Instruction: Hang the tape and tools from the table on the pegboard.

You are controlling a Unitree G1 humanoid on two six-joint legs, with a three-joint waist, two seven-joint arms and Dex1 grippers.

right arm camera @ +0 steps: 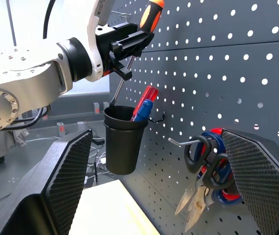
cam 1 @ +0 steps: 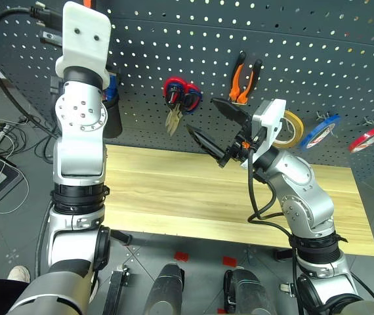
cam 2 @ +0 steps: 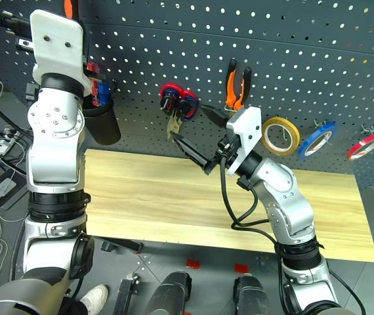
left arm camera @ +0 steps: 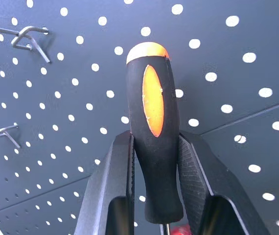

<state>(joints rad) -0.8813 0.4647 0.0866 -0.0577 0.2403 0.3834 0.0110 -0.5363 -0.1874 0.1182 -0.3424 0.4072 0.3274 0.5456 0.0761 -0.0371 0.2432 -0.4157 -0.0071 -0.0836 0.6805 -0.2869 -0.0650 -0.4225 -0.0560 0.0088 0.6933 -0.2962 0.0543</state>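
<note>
We see the left gripper (right arm camera: 129,41) raised high against the large dark grey perforated pegboard (cam 1: 305,59), fingers (left arm camera: 117,181) clamped on the small screwdriver with the orange-and-black handle (left arm camera: 153,132). Handle points up. In the right wrist view its thin steel shaft runs down toward the black plastic cup (right arm camera: 124,139) hooked on the board, shaft tip at or just above the cup rim; we cannot tell whether it is inside. The cup already holds a red-handled tool and a blue-handled tool (right arm camera: 143,107).

Right gripper (cam 1: 216,134) is held out in front of the board, above the rectangular light wooden tabletop (cam 1: 174,197), with its fingers spread wide and nothing between them.

Already on the board, going toward the robot's right:
- red-and-blue-handled scissors (cam 1: 179,98) hanging on a metal hook, blades down, with black-handled scissors (right arm camera: 200,154) on the same hook in front of them
- orange-handled pliers (cam 1: 245,79) hanging handles up, just above the right gripper
- thin yellow-tan ring-shaped roll of tape (cam 2: 280,136) on a hook, right beside the right wrist
- blue tape roll (cam 1: 321,131) next to it
- red tape roll (cam 1: 367,139) furthest out

The visible part of the tabletop carries none of the task's tools. Bare metal hooks (left arm camera: 29,36) show on the board near the left gripper.
</note>
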